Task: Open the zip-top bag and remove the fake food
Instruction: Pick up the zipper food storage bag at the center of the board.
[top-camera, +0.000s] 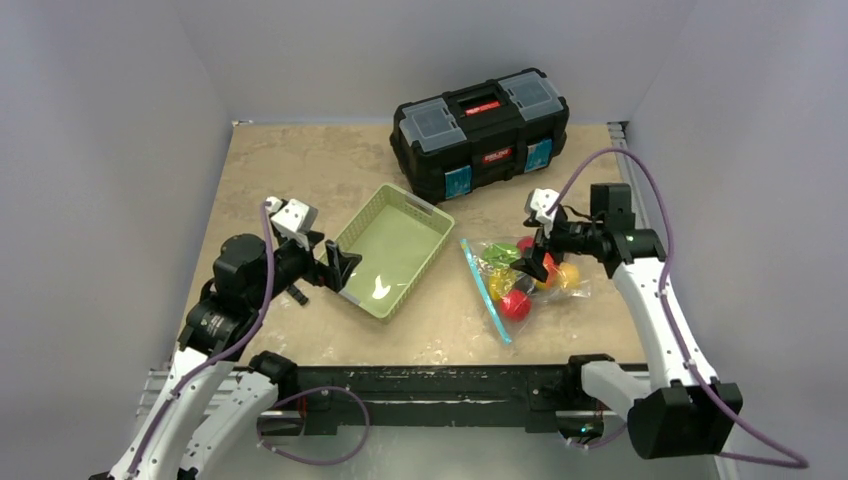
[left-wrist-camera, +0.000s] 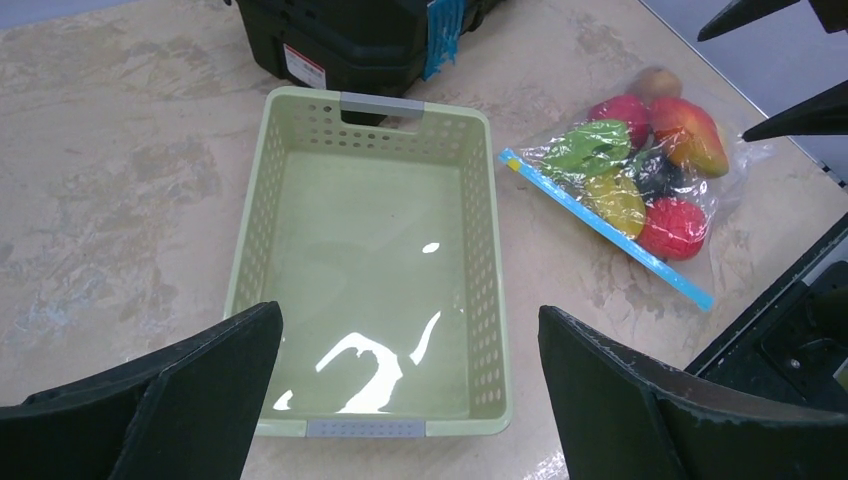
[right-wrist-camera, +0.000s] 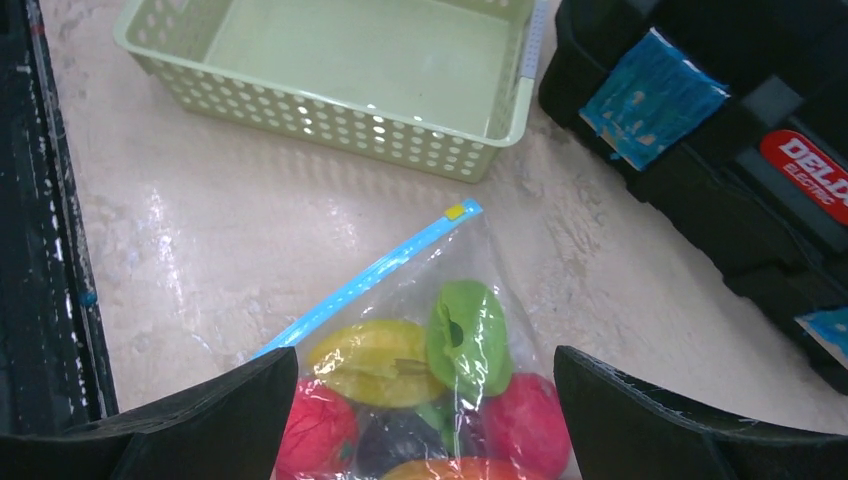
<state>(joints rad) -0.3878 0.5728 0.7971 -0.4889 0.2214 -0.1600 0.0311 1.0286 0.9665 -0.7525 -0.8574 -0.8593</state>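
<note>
Plain grey walls close in a mottled beige table (top-camera: 290, 170) on three sides, and both arms rise from a black rail (top-camera: 430, 385) along its near edge. The largest thing on the surface is a black toolbox (top-camera: 482, 130) with a red panel on its lid and blue stickers on its front, standing at the far edge. Nearer, left of centre, a pale green lattice basket (top-camera: 395, 245) sits at an angle. Just to its right, and not touching it, the zip-top bag (top-camera: 505, 285) lies flat on the table. Its teal-blue zip strip (right-wrist-camera: 370, 275) runs along the edge that faces the basket.

The left gripper (top-camera: 338, 268) hangs over the basket's near end, jaws spread wide and gripping nothing. The right gripper (top-camera: 537, 258) hovers over the bag's bulging side, away from the strip, with its jaws just as wide. It does not touch the plastic.

The fake food (right-wrist-camera: 468, 335) is bunched inside the bag: red, green, yellow, orange and one dark piece.
</note>
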